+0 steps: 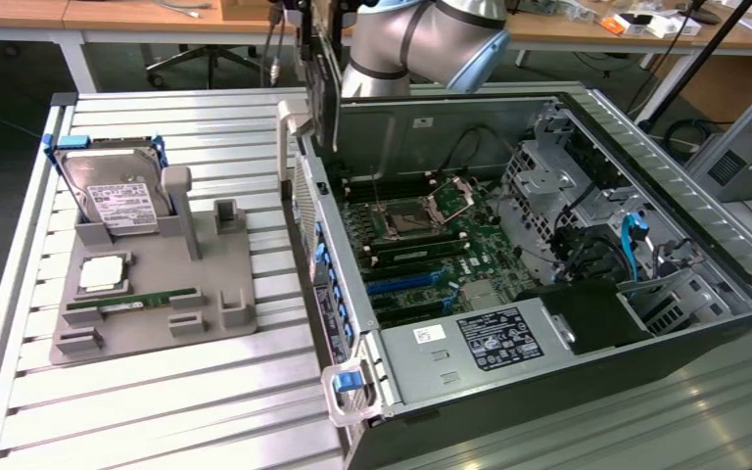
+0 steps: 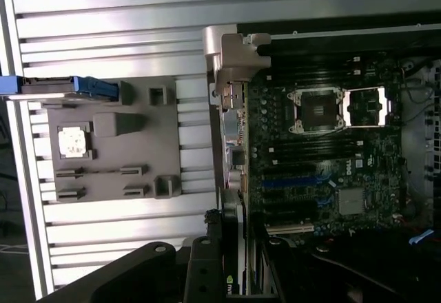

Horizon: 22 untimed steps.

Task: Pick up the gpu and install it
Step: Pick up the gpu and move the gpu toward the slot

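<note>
GPU (image 1: 324, 88) hangs upright and edge-on, pinched between the jaws of the gripper (image 2: 231, 279), above the rear wall of the open computer case (image 1: 415, 122). The fixture tray (image 1: 154, 294) beside the case holds a hard drive (image 1: 115, 196) and a memory stick (image 1: 130, 302).

Arm (image 1: 422, 44) hangs overhead, wrist turned down; end effector (image 2: 234, 248) clamped on upright gpu (image 1: 325, 88).

Exterior view angled down, wrist view overhead, both share motherboard (image 1: 474, 257) (image 2: 324, 172)
</note>
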Each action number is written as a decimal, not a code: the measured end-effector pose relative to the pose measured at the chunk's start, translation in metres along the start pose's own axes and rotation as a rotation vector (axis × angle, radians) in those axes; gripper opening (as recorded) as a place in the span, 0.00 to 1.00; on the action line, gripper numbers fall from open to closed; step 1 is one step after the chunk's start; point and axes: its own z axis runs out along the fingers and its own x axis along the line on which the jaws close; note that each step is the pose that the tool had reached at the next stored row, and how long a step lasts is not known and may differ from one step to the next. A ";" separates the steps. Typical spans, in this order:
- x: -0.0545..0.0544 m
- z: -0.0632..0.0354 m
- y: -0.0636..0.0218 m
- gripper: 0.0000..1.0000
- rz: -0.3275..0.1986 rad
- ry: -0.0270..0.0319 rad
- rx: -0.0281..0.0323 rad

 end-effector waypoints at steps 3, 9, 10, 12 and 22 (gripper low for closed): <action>-0.003 0.0018 0.0003 0.27 0.000 -0.0003 0.0039; -0.009 0.0051 0.0008 0.27 0.000 -0.0008 0.0113; -0.010 0.0056 0.0009 0.27 0.000 -0.0009 0.0122; -0.012 0.0067 0.0011 0.27 0.000 -0.0011 0.0146; -0.023 0.0127 0.0021 0.27 -0.001 -0.0020 0.0280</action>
